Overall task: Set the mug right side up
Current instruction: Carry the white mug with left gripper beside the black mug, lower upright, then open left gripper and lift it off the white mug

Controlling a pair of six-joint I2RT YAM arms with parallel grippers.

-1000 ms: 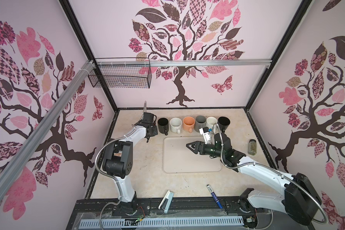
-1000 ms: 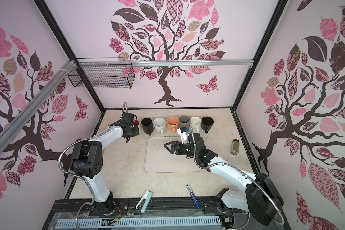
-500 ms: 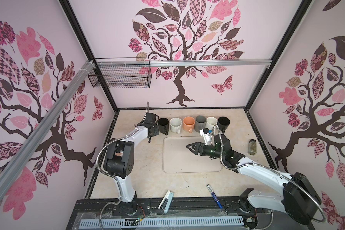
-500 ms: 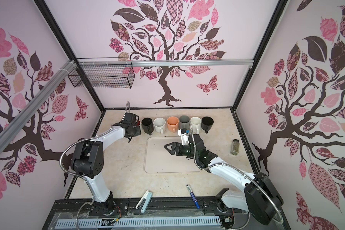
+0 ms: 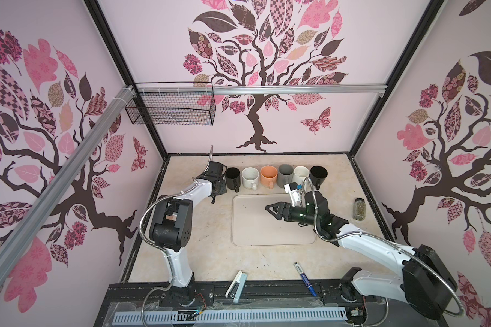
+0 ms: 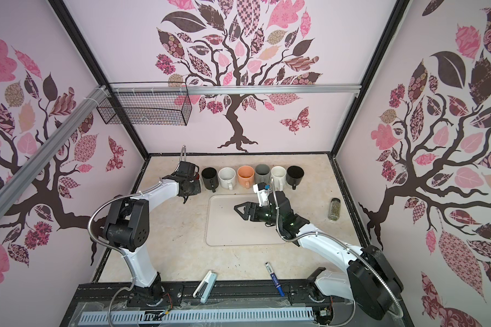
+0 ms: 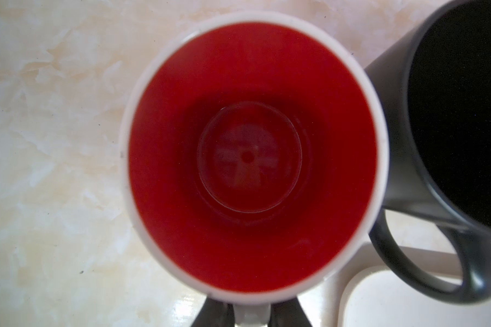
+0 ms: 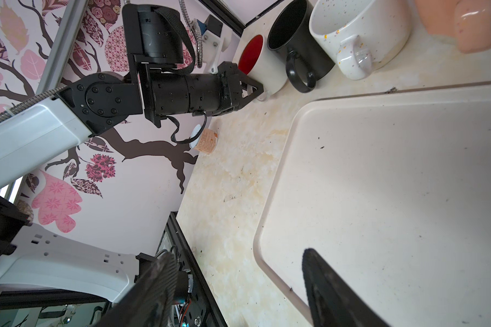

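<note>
The mug (image 7: 250,155), white with a red inside, stands mouth up at the left end of the row of 7, close beside the black mug (image 7: 451,113), just left of centre in both top views. The left gripper (image 8: 254,92) pinches its handle, which points toward the lower edge there. The right gripper (image 5: 272,210), fingers spread, hangs well apart over the tray (image 5: 255,232). Release looks like the left arm's job.

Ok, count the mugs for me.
7. Back row, left to right: red-lined mug, held by the left hand, then black mug, speckled mug, orange mug, grey mug, white mug, second black mug.
</note>
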